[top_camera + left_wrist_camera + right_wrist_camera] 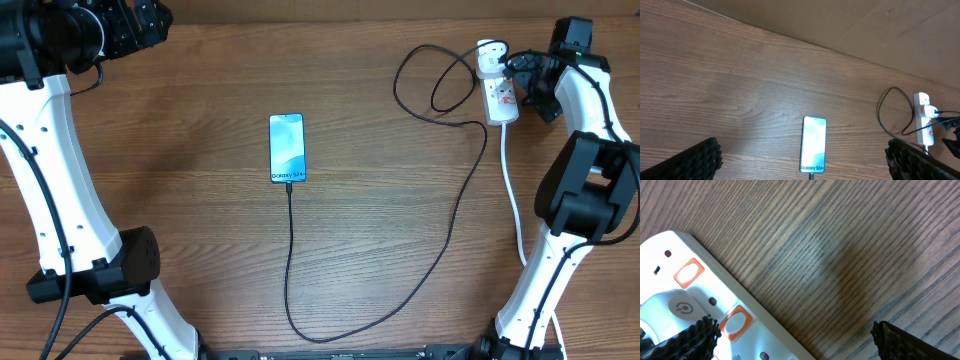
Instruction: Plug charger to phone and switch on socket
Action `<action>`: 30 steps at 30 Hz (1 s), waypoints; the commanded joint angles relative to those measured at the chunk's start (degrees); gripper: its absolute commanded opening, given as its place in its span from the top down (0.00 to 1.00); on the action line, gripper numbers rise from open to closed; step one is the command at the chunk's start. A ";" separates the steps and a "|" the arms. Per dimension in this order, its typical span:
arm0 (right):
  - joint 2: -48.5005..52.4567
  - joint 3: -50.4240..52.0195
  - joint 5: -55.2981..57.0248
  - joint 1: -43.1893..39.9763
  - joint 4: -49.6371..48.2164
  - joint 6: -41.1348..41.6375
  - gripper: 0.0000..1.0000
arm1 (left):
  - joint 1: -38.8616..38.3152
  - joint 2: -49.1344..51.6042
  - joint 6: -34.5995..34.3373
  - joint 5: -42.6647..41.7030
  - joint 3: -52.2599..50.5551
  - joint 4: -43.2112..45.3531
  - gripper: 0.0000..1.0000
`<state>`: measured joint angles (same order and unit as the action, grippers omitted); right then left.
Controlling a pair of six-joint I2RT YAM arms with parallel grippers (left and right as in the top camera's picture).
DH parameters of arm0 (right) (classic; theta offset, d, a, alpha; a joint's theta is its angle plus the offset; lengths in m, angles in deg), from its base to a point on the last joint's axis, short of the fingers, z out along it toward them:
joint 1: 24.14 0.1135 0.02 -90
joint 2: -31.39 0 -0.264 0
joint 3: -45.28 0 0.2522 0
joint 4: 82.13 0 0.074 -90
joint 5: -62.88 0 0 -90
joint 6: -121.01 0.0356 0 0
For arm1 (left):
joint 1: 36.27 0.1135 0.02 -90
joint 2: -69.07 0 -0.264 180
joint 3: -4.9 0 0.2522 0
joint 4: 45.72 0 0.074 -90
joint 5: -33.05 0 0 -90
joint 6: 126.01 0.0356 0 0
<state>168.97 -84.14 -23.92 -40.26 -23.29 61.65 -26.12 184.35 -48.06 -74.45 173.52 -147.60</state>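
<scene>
The phone (286,148) lies flat mid-table with its blue-teal screen up; it also shows in the left wrist view (813,144). The thin black charger cable (290,260) is plugged into the phone's near end. It loops along the front edge and runs up to the white socket strip (501,98) at the back right. My right gripper (528,85) is open and hovers at the strip. In the right wrist view (790,340) one finger is over the strip (670,250), beside an orange-red switch (736,320). My left gripper (135,25) is open and empty at the far back left.
The strip's thicker white cord (512,190) runs down the right side towards my right arm's base. The black cable coils in a loop (432,80) left of the strip. A white adapter (682,307) sits in the strip.
</scene>
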 commanded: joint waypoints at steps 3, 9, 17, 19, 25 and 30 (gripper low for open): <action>2.60 -0.11 0.59 0.04 0.02 -1.11 0.00 | -0.20 -0.20 -0.20 0.11 0.15 0.04 0.00; 3.56 -0.11 0.61 0.04 -0.24 -1.11 0.00 | -0.22 -0.20 -0.20 0.11 0.15 0.04 0.00; 3.56 -0.11 -1.07 0.04 -0.42 -1.11 0.00 | -0.20 -0.20 -0.20 0.11 0.15 0.04 0.00; 3.56 -0.11 -2.16 0.07 -0.42 -1.16 0.00 | -0.20 -0.20 -0.20 0.11 0.15 0.04 0.00; 3.56 -0.11 -3.30 0.55 -0.22 -2.64 0.00 | -0.22 -0.20 -0.20 0.11 0.15 0.04 0.00; 3.56 -0.11 -3.30 0.76 0.20 -2.62 0.01 | -0.20 -0.20 -0.20 0.11 0.15 0.04 0.00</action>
<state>170.80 -84.14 -24.82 -40.65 -23.97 60.73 -26.12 184.35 -48.06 -74.45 173.52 -147.60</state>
